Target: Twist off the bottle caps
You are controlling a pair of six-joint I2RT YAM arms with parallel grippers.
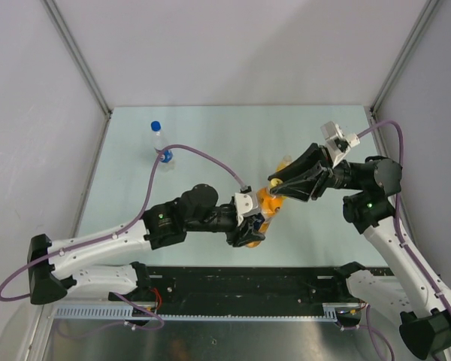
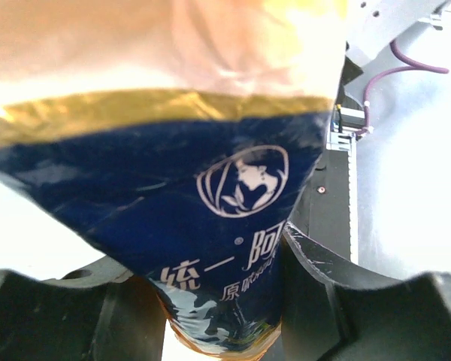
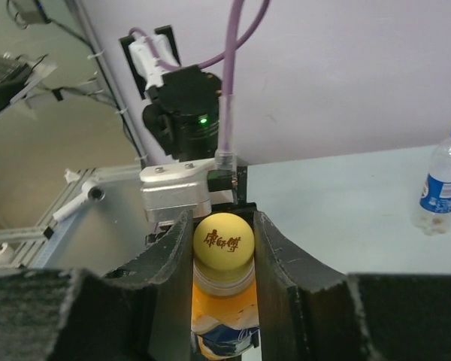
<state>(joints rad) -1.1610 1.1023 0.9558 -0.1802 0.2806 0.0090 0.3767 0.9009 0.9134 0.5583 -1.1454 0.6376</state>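
Far left on the surface (image 1: 210, 135), the clear water bottle (image 1: 161, 150) is standing upright, well apart from my arms, wearing its blue cap (image 1: 155, 126). Toward the middle, my left tool (image 1: 253, 227) is clamping the body of the dark-labelled orange bottle (image 2: 210, 188). To the right, my right tool (image 1: 276, 186) is gripping that bottle's yellow cap (image 3: 223, 239), its fingers (image 3: 274, 256) pressing against both sides. The cap is sitting on the neck; whether it is loosened I cannot tell.
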